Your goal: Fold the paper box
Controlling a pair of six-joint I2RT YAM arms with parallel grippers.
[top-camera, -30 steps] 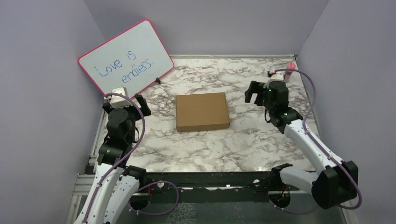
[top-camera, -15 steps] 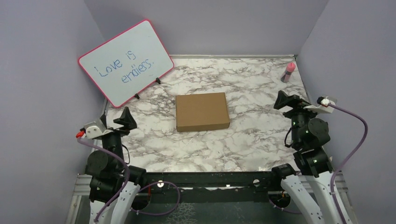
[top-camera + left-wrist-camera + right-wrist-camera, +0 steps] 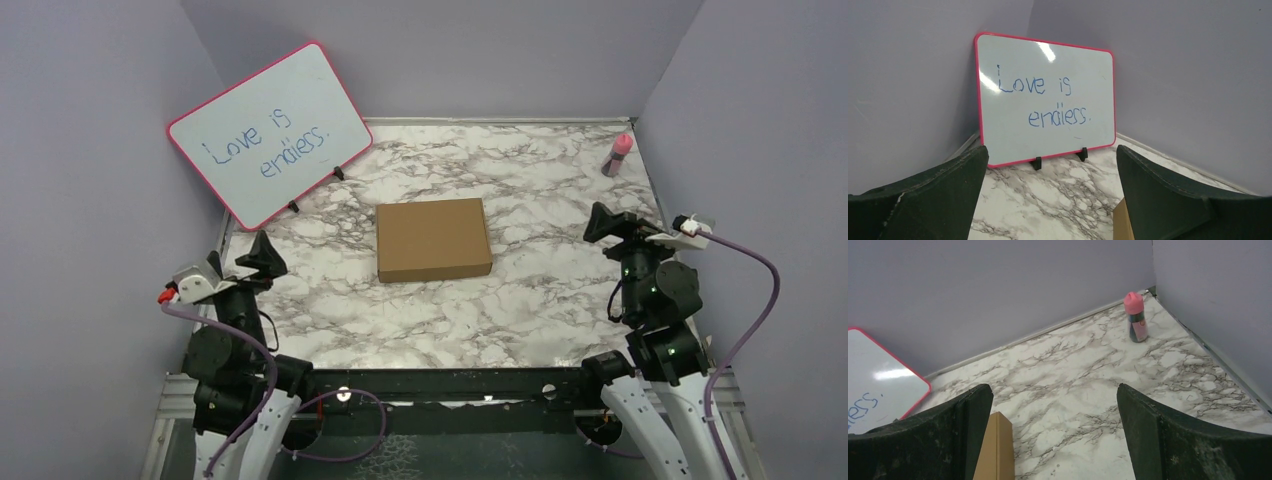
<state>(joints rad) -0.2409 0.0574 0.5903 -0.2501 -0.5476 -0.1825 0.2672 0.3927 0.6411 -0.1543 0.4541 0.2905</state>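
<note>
The paper box (image 3: 434, 240) lies as a shallow brown cardboard rectangle with its top shut, in the middle of the marble table. Nothing touches it. My left gripper (image 3: 255, 262) is drawn back at the near left, well apart from the box, and its jaws stand open and empty. In the left wrist view (image 3: 1052, 165) only a corner of the box (image 3: 1120, 222) peeks out beside the right finger. My right gripper (image 3: 610, 225) hangs at the near right, also open and empty. The right wrist view (image 3: 1054, 400) shows a box edge (image 3: 995, 450) by its left finger.
A pink-framed whiteboard (image 3: 270, 130) reading "Love is endless." leans at the back left on two small black feet. A small bottle with a pink cap (image 3: 617, 155) stands in the back right corner. Lilac walls enclose three sides of the table (image 3: 560, 290).
Both arms have pulled back from beside the box toward their bases at the near edge, then nearly stopped. The box has not moved. Both grippers stay open.
</note>
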